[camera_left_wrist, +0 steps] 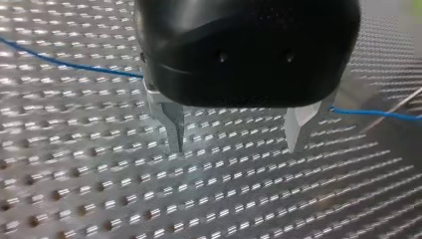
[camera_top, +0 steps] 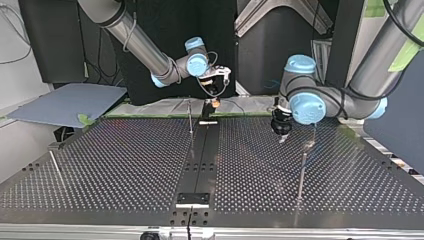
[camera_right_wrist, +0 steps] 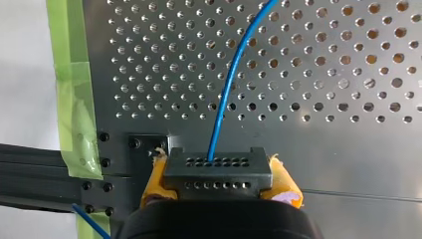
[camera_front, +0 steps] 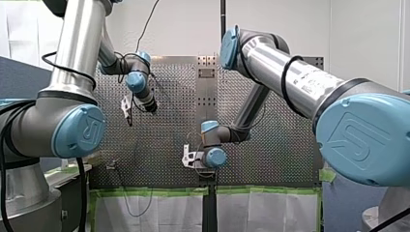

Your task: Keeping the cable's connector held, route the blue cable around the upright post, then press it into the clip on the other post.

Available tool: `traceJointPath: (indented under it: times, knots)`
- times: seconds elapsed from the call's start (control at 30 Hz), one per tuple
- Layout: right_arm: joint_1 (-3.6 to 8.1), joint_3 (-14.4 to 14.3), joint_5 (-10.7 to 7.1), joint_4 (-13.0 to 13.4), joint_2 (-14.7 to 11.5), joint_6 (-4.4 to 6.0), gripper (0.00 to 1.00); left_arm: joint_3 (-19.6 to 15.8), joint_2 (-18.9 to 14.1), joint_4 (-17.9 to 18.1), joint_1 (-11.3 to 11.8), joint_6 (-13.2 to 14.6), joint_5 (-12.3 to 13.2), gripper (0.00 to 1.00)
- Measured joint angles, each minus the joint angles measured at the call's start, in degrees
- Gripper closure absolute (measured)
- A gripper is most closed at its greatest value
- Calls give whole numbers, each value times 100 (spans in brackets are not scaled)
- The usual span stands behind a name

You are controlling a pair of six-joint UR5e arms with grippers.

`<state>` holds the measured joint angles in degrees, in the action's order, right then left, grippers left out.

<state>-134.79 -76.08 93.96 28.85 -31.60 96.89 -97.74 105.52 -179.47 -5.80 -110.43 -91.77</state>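
Found R gripper (camera_right_wrist: 219,174) clamped on black connector (camera_right_wrist: 217,168), yellow pads (camera_right_wrist: 154,181) tight on both its sides. Traced blue cable (camera_right_wrist: 226,89) out of connector's holed face, ahead of the fingers, over perforated table (camera_right_wrist: 323,139). Took connector as ref pt for the rest.

Spotted L gripper (camera_left_wrist: 234,134) well apart from connector, to its right in top view, close over table. Jaws wide, nothing btwn metal fingers (camera_left_wrist: 171,127). Saw cable running behind those fingers, on far side of gripper body. Long axis roughly along the line joining both tips, so across the fingers, not btwn them. Judged L arm nearer the free run, R arm tied up at connector end. Reckoned on a wrist turn plus a small shift toward cable before any pinch could work.

Pose: noted L wrist pointing down at table. R arm reaching in low, gripper tipped down onto connector.

Picked out thin upright post (camera_top: 190,120) just beside connector. 2nd post (camera_top: 302,172) farther right of connector, past L gripper. Couldn't confirm clip on it. Judged routing not yet begun.
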Motion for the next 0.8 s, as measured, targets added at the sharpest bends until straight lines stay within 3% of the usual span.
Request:
traceJointPath:
  times: [0.3,0.5,0.8]
  knots:
    - [0,0,-2,-1,-9,-4,100,-25,-102,-394,-180,-70,321,0]
    - [4,-10,102,-12,-3,70,100,-26,-292,-378,-172,-248,339,0]
    - [23,-17,191,-4,-2,56,100,-27,-325,-350,-248,-160,279,0]
